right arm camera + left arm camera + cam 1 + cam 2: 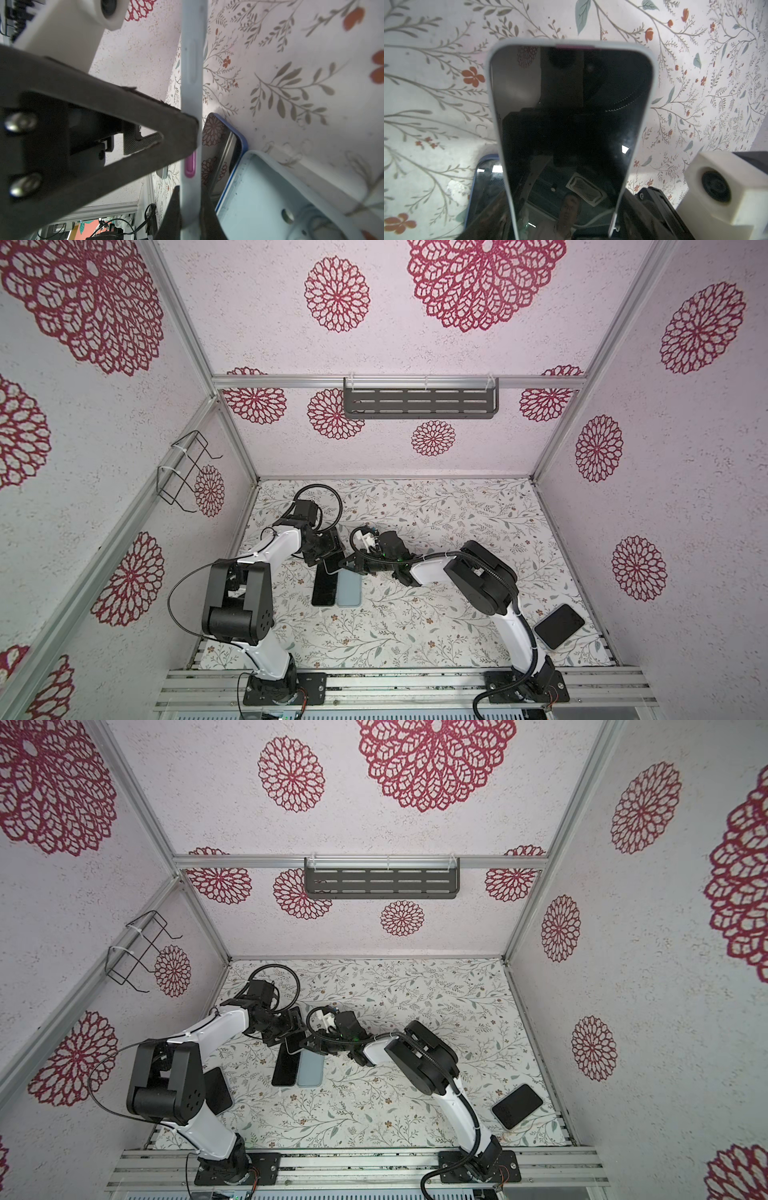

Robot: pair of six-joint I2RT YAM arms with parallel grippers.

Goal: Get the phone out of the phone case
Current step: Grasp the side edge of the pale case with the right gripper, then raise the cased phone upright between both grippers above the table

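Pale grey is the phone case (529,43) that is worked on. The phone (566,116) sits fully inside it, and the dark screen is framed by the lip on all visible sides. The cased phone is held tilted above the floral table (436,614), left of its middle. The left gripper (328,556) is spread wide and clamped across the width of the case at one end. The right gripper (191,209) is nearly closed, and the case edge is pinched through its thickness between the fingers, just beside the pink side button (190,166).

For this step it is judged that the lip should be peeled away at one corner and not pulled along the whole side. Only the soft rim should be caught by the pinch; otherwise phone and case are squeezed together and nothing is released. A firm left grip is needed while the rim is rolled back, and the button should not be pressed.

Under the held phone, a dark phone with a blue rim (324,589) and an empty light blue case (348,589) lie side by side, touching, so little room is left downward. Open table is found toward the centre and the right, where only a black phone (559,626) lies near the front right edge. The left wall is not far.
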